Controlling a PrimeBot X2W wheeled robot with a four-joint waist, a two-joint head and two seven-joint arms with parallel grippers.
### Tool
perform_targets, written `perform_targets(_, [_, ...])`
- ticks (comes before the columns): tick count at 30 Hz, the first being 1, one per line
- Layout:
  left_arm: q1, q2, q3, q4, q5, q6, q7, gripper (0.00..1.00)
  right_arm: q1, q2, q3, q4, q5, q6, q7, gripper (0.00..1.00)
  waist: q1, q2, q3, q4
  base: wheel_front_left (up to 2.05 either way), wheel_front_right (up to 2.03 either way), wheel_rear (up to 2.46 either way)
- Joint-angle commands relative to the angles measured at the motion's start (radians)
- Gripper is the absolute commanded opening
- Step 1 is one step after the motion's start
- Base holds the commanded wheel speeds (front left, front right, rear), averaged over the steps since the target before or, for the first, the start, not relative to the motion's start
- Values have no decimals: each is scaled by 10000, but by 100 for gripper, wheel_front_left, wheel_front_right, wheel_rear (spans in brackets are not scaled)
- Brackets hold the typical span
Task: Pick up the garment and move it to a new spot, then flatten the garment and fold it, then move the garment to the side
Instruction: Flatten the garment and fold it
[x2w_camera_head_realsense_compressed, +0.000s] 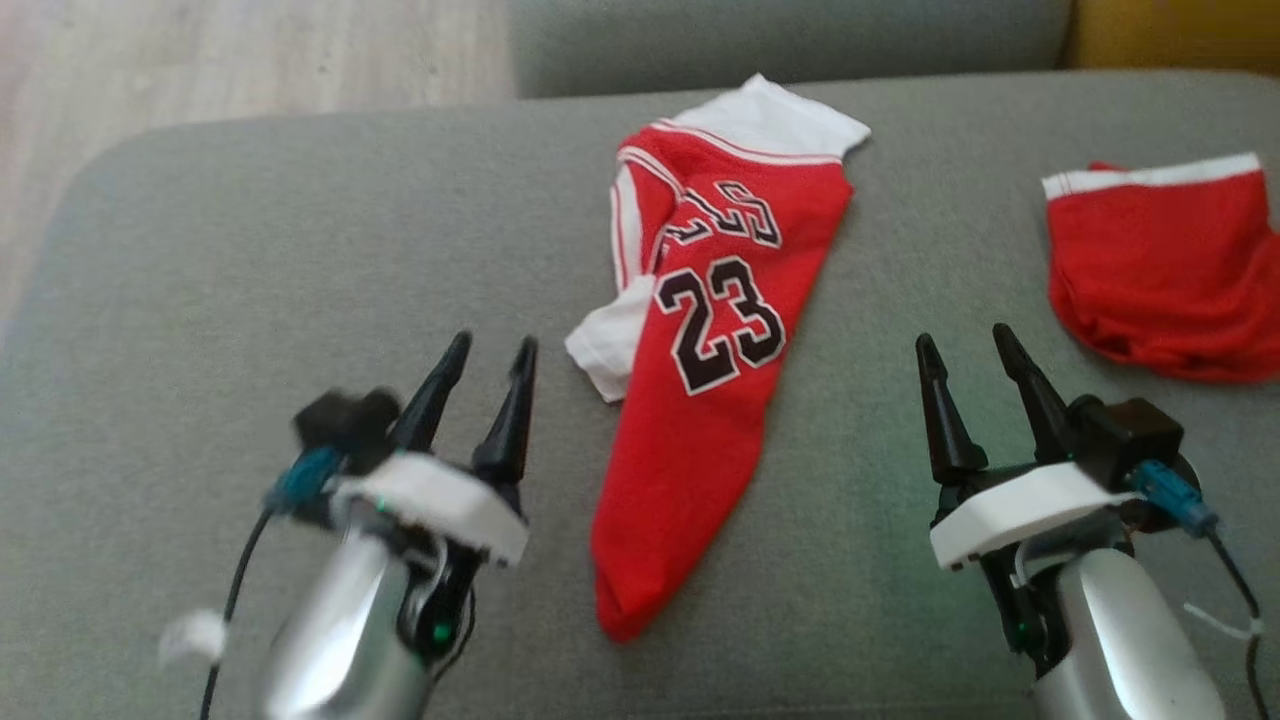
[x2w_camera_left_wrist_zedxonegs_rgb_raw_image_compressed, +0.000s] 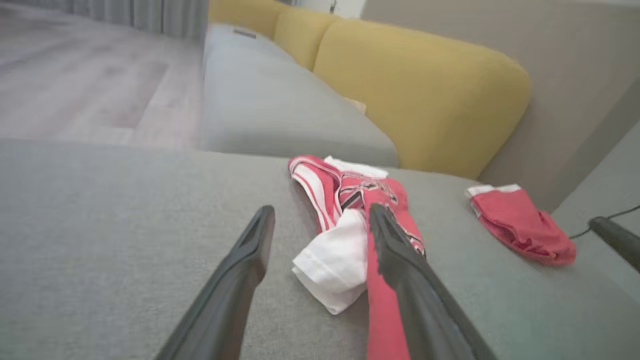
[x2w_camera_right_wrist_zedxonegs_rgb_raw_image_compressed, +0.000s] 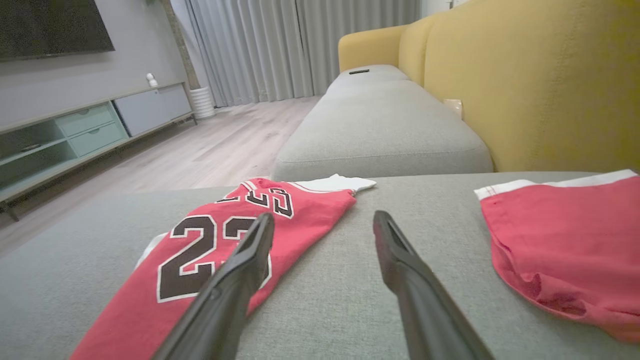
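Observation:
A red jersey with a black "23" and white sleeves, the garment (x2w_camera_head_realsense_compressed: 705, 380), lies crumpled in a long narrow shape on the grey sofa cushion (x2w_camera_head_realsense_compressed: 300, 250). It also shows in the left wrist view (x2w_camera_left_wrist_zedxonegs_rgb_raw_image_compressed: 350, 225) and the right wrist view (x2w_camera_right_wrist_zedxonegs_rgb_raw_image_compressed: 200, 250). My left gripper (x2w_camera_head_realsense_compressed: 492, 350) hovers open just left of the garment, nothing between its fingers. To the garment's right, my right gripper (x2w_camera_head_realsense_compressed: 965, 340) stands open and empty above bare cushion. In the left wrist view the white sleeve (x2w_camera_left_wrist_zedxonegs_rgb_raw_image_compressed: 332, 265) lies between the open fingers (x2w_camera_left_wrist_zedxonegs_rgb_raw_image_compressed: 245, 260).
Red shorts with a white band (x2w_camera_head_realsense_compressed: 1165, 265) lie at the cushion's right side, also seen from the wrists (x2w_camera_left_wrist_zedxonegs_rgb_raw_image_compressed: 520, 225) (x2w_camera_right_wrist_zedxonegs_rgb_raw_image_compressed: 565, 245). A second grey cushion (x2w_camera_right_wrist_zedxonegs_rgb_raw_image_compressed: 380, 130) and yellow backrest (x2w_camera_right_wrist_zedxonegs_rgb_raw_image_compressed: 525, 80) lie beyond. Wooden floor (x2w_camera_head_realsense_compressed: 230, 60) borders the cushion's far left.

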Motion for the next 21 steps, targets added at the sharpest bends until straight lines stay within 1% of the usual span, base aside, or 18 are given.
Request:
perform_targets(1, [-718,66,205,-50,68,-29,75,100,-190,54,227,-432,-48,65,19,100,-2,0,312,-286,0,0,0])
perform_targets(6, [-2101,188,-614,1569,76,-86,625,100,-190,57,293,-742,49,65,105,100,-2,0,829,-703,0,0,0])
perform_targets(10, [-2907,412,-1249,2479,-93,-95,770,100,-260,58,308,-882,77,65,76,100,-2,0,1131,-945,0,0,0])
perform_targets(16, [-3740,802,-1930,3562,-300,-97,568,100,-349,59,310,-996,154,65,31,100,-2,0,1340,-1088,0,0,0])
perform_targets(19, [-4077,826,-2195,4148,-478,-98,359,100,-394,59,377,-995,202,65,8,100,-2,0,1403,-1158,0,0,0])
perform_targets(21, [-4229,792,-2547,4398,-740,-98,284,100,-447,60,437,-984,256,65,-6,100,-2,0,1455,-1217,0,0,0])
